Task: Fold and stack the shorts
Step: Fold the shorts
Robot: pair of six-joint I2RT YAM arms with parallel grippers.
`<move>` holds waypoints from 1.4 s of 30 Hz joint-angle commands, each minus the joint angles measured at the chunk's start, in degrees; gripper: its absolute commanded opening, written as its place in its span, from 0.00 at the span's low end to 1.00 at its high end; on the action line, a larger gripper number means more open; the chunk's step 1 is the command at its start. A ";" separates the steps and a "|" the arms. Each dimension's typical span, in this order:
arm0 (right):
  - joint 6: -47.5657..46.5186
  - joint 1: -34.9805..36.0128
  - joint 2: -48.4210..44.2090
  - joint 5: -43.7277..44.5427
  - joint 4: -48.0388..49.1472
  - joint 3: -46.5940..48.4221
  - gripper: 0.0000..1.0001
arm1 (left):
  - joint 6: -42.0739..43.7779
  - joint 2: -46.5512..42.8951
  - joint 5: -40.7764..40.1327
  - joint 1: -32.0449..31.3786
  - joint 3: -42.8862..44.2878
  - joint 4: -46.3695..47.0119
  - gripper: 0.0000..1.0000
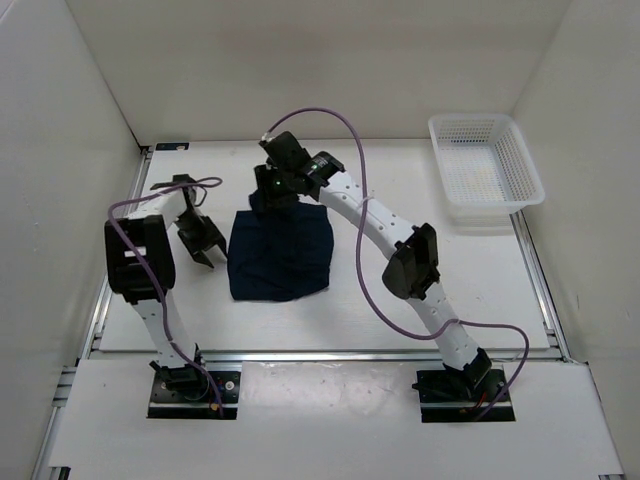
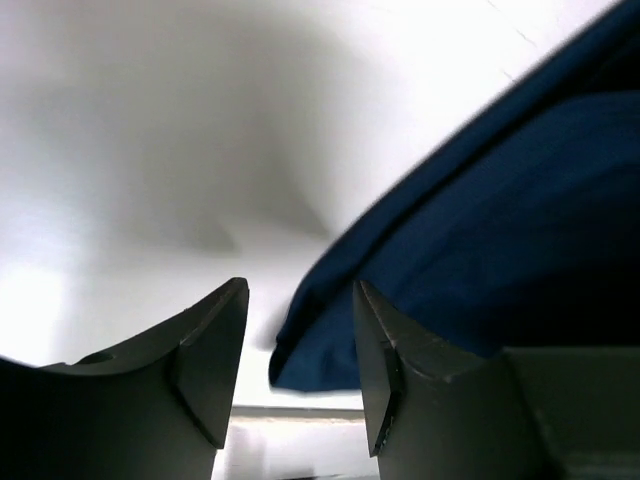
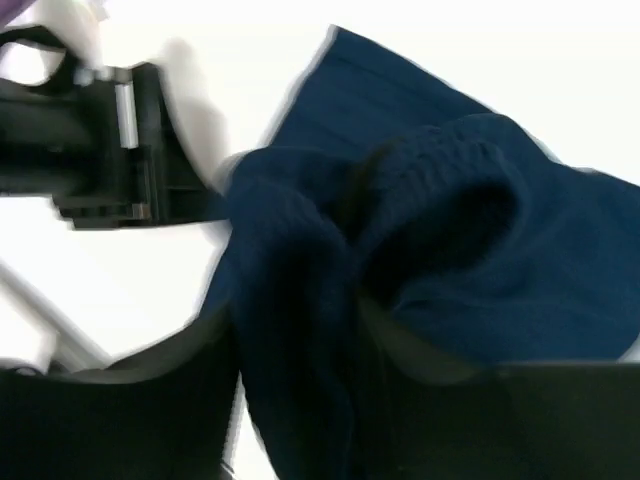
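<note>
shorts (image 1: 278,255) lie on the table (image 1: 300,325), left claw (image 1: 212,254) just left, basket (image 1: 480,170) back right.

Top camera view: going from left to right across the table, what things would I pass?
left gripper → navy shorts → white mesh basket

Overhead camera; wrist cameras close to shorts (image 1: 278,255)

Top view: I saw bright, even overhead light, sharp focus, and soft shadows on the table (image 1: 300,320). Left wrist view: glare washed out the white surface, and the shorts (image 2: 500,250) were soft-edged. Right wrist view: I saw blur throughout, with dark, unfocused foreground.
</note>
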 commanded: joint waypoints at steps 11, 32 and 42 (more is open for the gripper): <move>-0.82 -8.75 -33.49 -4.86 25.91 -46.21 0.56 | 0.97 -14.67 -2.32 -0.08 9.05 -7.06 0.56; 2.69 -13.34 -25.80 -19.08 25.03 -62.88 0.90 | 3.08 0.98 -4.60 -12.58 13.01 -4.59 0.10; 2.69 -8.59 -15.86 -20.93 26.70 -55.48 0.81 | 4.76 -3.95 -4.60 -8.80 9.58 -5.30 0.13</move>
